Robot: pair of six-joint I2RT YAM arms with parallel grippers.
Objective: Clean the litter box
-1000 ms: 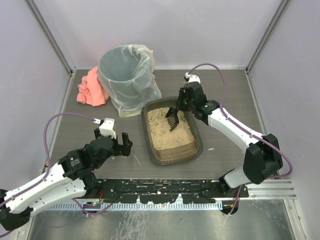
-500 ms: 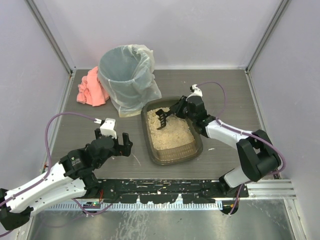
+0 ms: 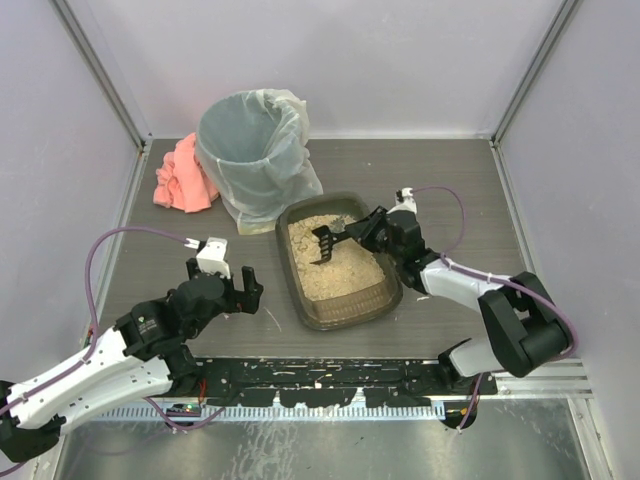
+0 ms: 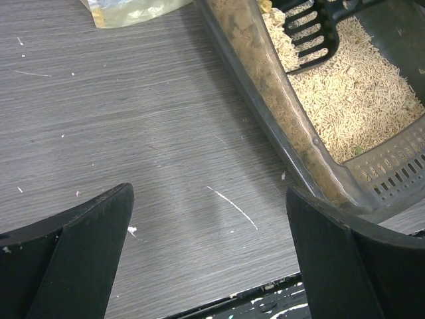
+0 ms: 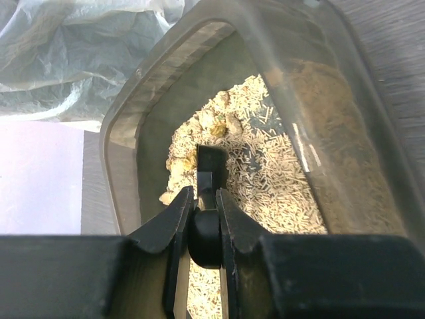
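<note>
The litter box [image 3: 345,316] is seen from above at mid-table, just in front of the lined bin [image 3: 250,140], with beige litter [image 3: 345,272] and the head of a black scoop [image 3: 325,243] in it, the scoop held by the right gripper [image 3: 366,228]. In the left wrist view the left gripper [image 4: 209,193] is shown with its fingers [image 4: 86,246] wide apart over the table [image 4: 146,133], beside the box's wall. In the right wrist view the right fingers are seen clamped on the scoop's handle, and yellowish clumps [image 5: 216,126] are shown at the litter's far end.
</note>
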